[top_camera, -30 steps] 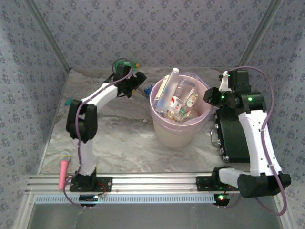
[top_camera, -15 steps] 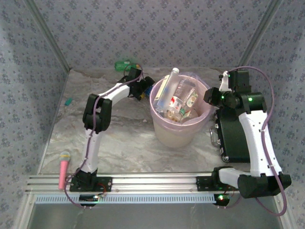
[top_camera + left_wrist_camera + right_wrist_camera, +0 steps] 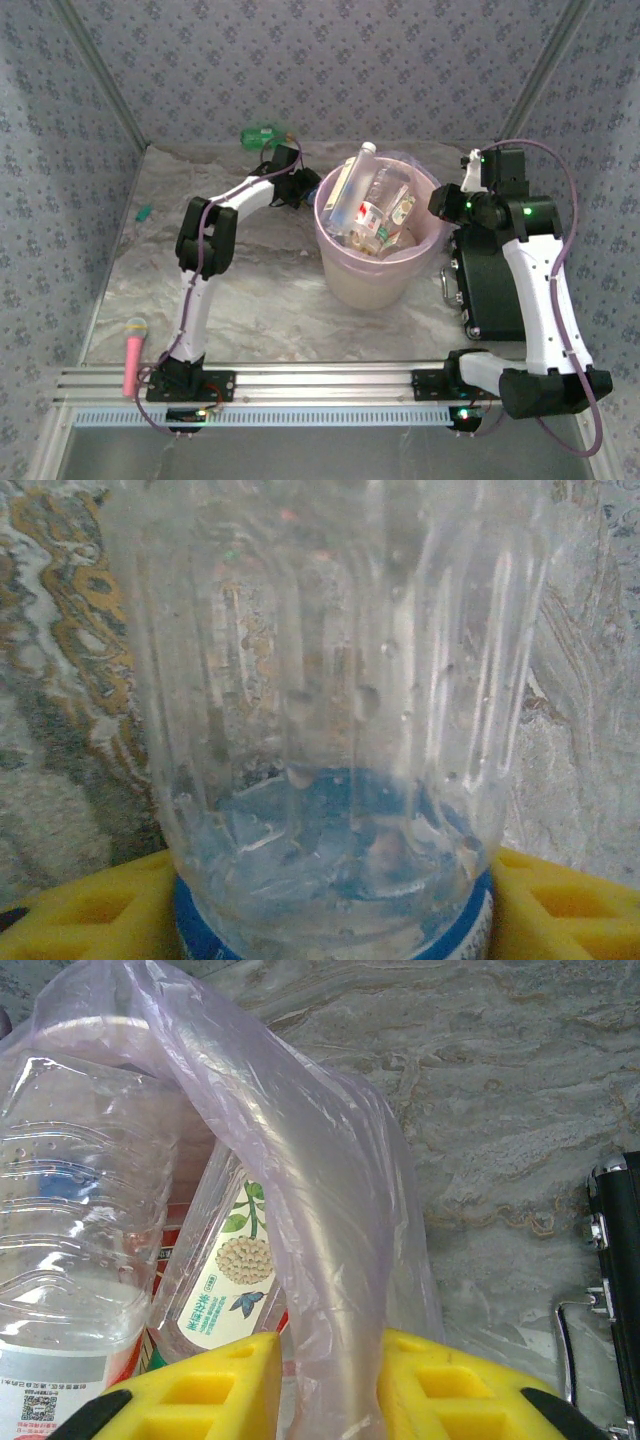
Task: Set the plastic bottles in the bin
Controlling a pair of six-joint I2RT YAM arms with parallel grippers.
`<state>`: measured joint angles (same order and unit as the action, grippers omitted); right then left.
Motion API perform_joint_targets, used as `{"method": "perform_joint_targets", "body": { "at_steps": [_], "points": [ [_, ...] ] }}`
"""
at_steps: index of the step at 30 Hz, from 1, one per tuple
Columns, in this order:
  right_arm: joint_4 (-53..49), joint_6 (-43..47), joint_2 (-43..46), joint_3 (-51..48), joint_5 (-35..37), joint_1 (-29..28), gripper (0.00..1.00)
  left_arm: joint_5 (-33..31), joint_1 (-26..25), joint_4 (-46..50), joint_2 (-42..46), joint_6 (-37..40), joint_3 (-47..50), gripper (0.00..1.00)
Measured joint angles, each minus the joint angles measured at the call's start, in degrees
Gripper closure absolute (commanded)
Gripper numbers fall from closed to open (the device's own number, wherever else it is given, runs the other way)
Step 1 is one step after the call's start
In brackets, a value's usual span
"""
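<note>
1. The clear bottle (image 3: pixel 330 680): thin see-through plastic, ribbed and glossy, with wet beads on it.
2. The bin liner (image 3: pixel 320 1210): flimsy pink film, crinkly, shiny on the folds.
3. The bin (image 3: pixel 365 285) itself looks like dull beige plastic.
4. Fingers (image 3: pixel 200 1390) on the right gripper (image 3: pixel 330 1345): matt yellow plastic.
5. Table (image 3: pixel 260 300): marble-look sheet, low sheen.
6. Black case (image 3: pixel 495 280): matt, with bright metal latches.
7. Front rail (image 3: pixel 330 385): bare ridged metal.

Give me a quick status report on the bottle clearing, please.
Left pincer beside bin, straddling clear bottle, grip unconfirmed. Right pincer shut on bag liner. Green bottle lies by back wall.
</note>
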<state>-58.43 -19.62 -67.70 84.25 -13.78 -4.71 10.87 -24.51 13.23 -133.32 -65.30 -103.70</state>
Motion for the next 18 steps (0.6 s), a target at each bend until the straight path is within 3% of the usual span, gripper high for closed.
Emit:
{"method": "perform_joint_targets", "body": {
  "at_steps": [9, 12, 18],
  "points": [
    [0.00, -0.02, 0.00, 0.00, 0.00, 0.00, 0.70, -2.54, 2.43, 0.20, 13.64, 2.60, 10.86, 0.50],
    [0.02, -0.02, 0.00, 0.00, 0.00, 0.00, 0.71, -4.13, 3.04, -0.09, 21.14, 4.76, 13.99, 0.57],
    [0.04, 0.22, 0.00, 0.00, 0.72, -0.63, 0.71, -5.14, 2.51, 1.66, 35.74, 11.72, 13.29, 0.63]
  ]
}}
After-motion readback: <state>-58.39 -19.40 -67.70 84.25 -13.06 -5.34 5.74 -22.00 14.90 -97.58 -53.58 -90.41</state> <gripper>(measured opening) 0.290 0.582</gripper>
